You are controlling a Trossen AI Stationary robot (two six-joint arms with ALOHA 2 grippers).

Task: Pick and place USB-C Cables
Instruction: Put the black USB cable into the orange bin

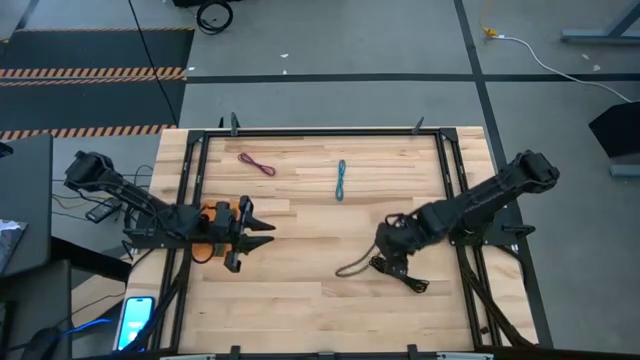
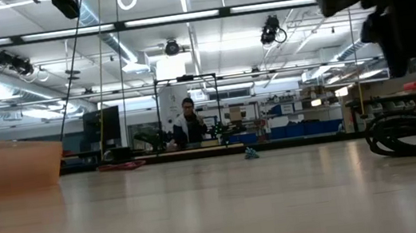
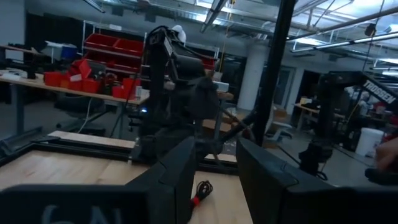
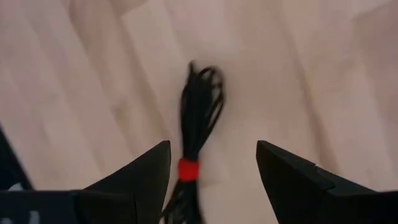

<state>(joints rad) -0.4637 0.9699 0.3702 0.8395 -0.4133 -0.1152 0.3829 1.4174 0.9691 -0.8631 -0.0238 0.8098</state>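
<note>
On the pale wooden counter (image 1: 300,300), inside its black frame, we see our right pincer (image 4: 211,165) low over a black coiled cable with a red tie (image 4: 198,124), fingers spread wide either side of it and gripping nothing, presumably lined up to close. Our left pincer (image 1: 262,235) waits at the left side, partly open and empty. The maroon cable (image 1: 257,164) and teal-blue cable (image 1: 341,180) lie apart near the far edge. Beyond stretches a workshop with red bins.

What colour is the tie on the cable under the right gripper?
Red tie on the black cable, clearest in the right wrist view.
</note>
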